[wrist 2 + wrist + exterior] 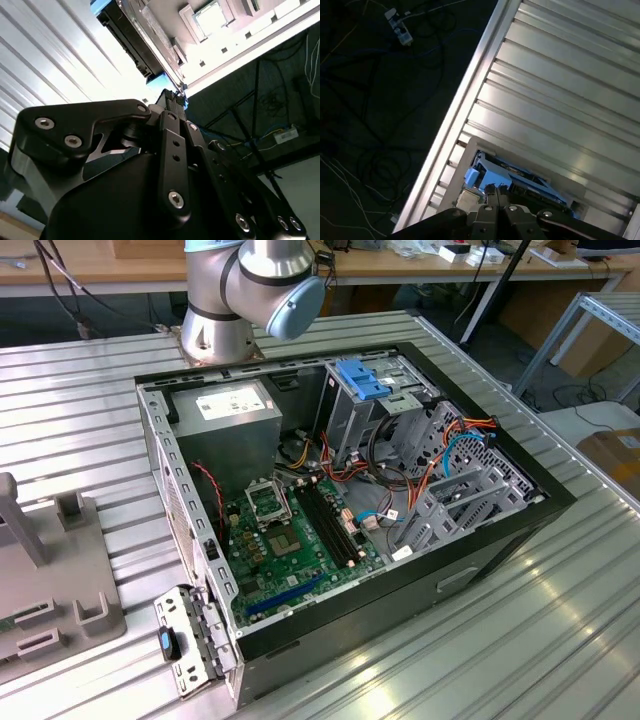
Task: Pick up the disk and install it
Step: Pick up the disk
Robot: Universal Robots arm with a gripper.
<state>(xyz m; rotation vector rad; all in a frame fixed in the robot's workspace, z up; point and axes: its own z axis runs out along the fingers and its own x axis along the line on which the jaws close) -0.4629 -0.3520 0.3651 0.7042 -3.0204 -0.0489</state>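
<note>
Early stage: disk (512,177) not installed, lying in pale holder (465,165) on ribbed surface (560,90), near edge. End effector (495,192) poised at disk, perhaps touching; gripper closed, whether on anything unclear. Case (480,570) open.

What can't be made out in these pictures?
Exterior view: the arm is cut off by the top edge.
First wrist view: the gripper covers one end of the disk.
Second wrist view: the top edge cuts the disk.
Both wrist views: whether gripper and disk touch cannot be told.
</note>
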